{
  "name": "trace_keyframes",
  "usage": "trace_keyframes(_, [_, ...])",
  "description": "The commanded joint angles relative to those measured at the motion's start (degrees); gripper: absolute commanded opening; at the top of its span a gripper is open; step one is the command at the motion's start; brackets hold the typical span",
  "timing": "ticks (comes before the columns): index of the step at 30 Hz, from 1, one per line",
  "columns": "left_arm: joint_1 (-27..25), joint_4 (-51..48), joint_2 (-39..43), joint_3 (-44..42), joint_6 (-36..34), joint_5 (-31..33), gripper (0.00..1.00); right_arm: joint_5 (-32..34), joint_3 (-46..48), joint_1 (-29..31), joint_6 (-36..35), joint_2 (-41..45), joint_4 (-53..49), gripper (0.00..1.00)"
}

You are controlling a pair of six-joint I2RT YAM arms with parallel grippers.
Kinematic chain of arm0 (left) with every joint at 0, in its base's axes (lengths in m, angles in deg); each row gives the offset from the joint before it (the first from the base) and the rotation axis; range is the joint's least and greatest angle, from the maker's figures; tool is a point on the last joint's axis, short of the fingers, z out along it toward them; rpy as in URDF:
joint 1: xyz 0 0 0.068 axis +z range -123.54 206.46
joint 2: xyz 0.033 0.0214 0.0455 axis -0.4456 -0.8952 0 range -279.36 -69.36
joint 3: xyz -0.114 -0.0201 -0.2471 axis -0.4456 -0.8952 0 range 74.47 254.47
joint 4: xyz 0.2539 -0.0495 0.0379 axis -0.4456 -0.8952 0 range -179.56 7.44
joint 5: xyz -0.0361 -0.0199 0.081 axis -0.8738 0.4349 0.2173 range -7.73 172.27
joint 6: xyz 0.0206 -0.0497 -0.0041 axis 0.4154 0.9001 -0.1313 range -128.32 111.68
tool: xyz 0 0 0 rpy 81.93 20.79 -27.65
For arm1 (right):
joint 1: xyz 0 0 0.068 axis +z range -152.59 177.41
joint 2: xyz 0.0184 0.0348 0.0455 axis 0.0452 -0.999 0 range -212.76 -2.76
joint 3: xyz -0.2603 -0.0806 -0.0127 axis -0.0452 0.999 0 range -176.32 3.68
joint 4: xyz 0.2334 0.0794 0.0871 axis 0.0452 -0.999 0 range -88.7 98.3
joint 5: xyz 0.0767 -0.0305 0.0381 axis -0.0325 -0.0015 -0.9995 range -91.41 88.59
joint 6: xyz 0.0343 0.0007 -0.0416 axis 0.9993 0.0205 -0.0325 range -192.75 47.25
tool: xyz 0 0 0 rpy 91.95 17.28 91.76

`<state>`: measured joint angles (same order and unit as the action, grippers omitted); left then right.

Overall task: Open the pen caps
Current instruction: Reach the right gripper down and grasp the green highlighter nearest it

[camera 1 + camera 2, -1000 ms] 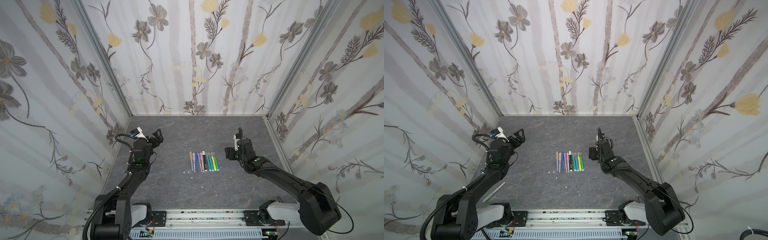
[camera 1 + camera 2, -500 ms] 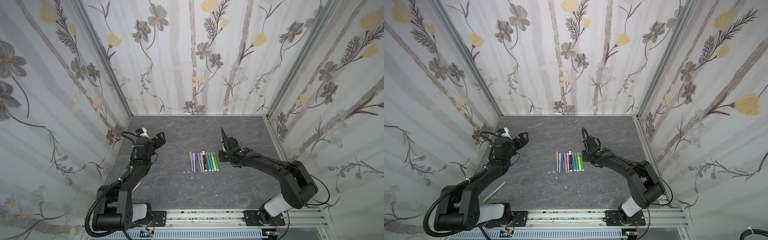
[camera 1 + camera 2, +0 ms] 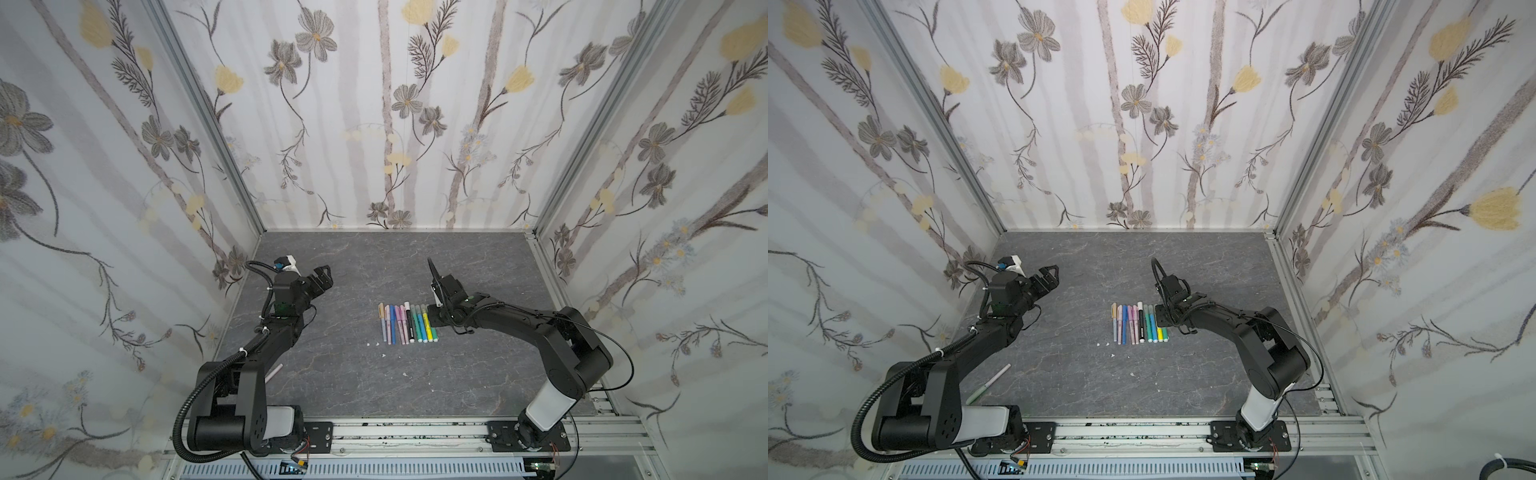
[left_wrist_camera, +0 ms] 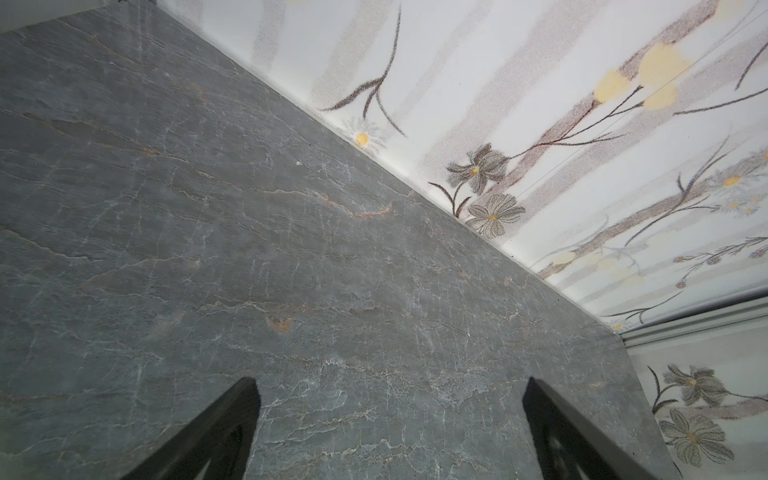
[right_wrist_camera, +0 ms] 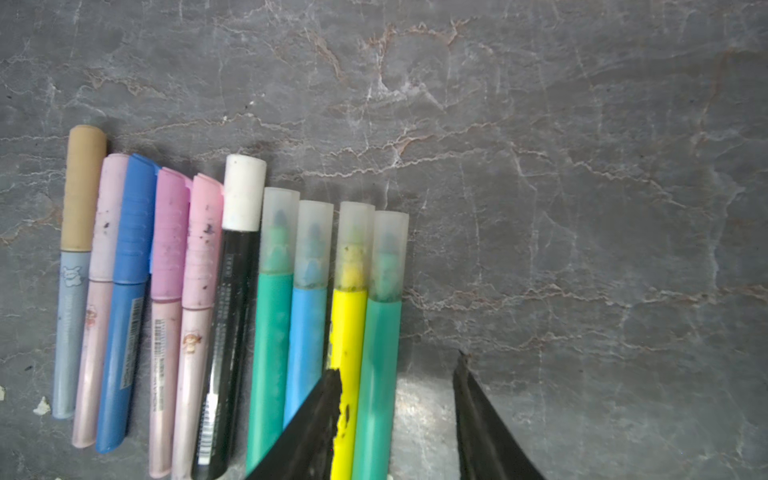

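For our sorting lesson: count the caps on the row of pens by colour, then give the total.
Clear caps: 4
Pink or purple caps: 3
Blue cap: 1
Tan cap: 1
White cap: 1
Total: 10

L arm (image 3: 270, 345) is bent at elbow, wrist raised; L gripper (image 4: 388, 382) is pointed fwd toward centre, jaws spread wide. R arm (image 3: 519, 322) is stretched inward w/ forearm low; R gripper (image 5: 399, 365) is angled steeply down, jaws partly spread.
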<state>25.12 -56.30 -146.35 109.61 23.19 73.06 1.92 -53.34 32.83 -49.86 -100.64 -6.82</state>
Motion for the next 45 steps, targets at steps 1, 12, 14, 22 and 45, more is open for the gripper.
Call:
trace_keyframes(1, [0.03,0.37,-0.27,0.62,-0.31,-0.70,1.00,0.25,-0.64,0.22,-0.05,-0.85,-0.48,0.44])
trace_keyframes(12, [0.04,0.24,-0.26,0.59,-0.48,-0.98,1.00,0.93,-0.91,0.48,-0.31,-2.34,-1.06,0.39])
trace_keyframes(14, [0.00,0.28,-0.31,0.63,-0.39,-1.07,1.00,0.97,-0.91,0.59,-0.31,-2.74,-1.23,0.38])
trace_keyframes(22, [0.06,0.20,-0.48,0.97,-0.22,-1.35,1.00,1.26,-0.40,1.15,-0.48,-4.24,-2.07,0.35])
trace_keyframes(45, [-3.04,-6.38,-1.68,7.69,0.05,-3.63,1.00,1.25,3.65,1.73,-2.15,-4.67,-4.00,0.14])
